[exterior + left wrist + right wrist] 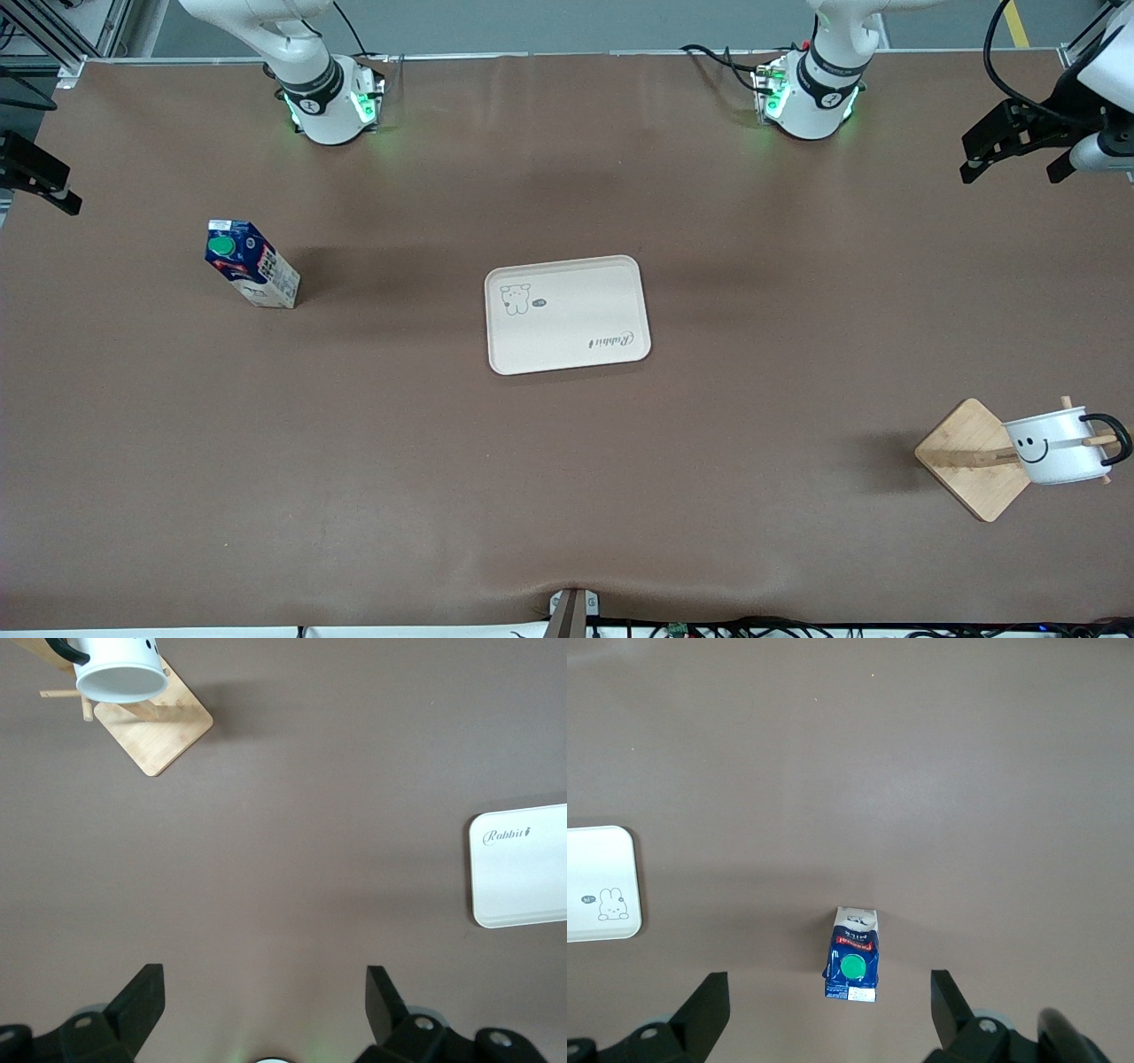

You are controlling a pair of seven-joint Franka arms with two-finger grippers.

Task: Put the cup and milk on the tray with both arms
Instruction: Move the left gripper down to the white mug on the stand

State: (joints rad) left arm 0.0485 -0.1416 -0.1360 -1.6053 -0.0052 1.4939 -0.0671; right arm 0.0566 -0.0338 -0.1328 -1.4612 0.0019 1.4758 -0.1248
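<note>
Both pairs of fingers stand wide apart and hold nothing. On the left gripper (pixel 261 1005) the two black fingers (pixel 140 997) frame bare brown table (pixel 567 496); this gripper (pixel 1010 146) hangs in the air over the table's edge at the left arm's end. The right gripper (pixel 828 1010) has its fingers (pixel 704 1003) spread just as wide, with the milk (pixel 855 958) standing upright on the table below, seen between them. In the front view only a black part of that gripper (pixel 40 177) shows, over the table's edge at the right arm's end.

The milk (pixel 251 263) stands toward the right arm's end, well apart from the tray (pixel 567 315), which lies flat at the middle of the table. The cup (pixel 1054 446) hangs on a wooden stand (pixel 970 456) toward the left arm's end, nearer the front camera than the tray, its smiley face showing.
</note>
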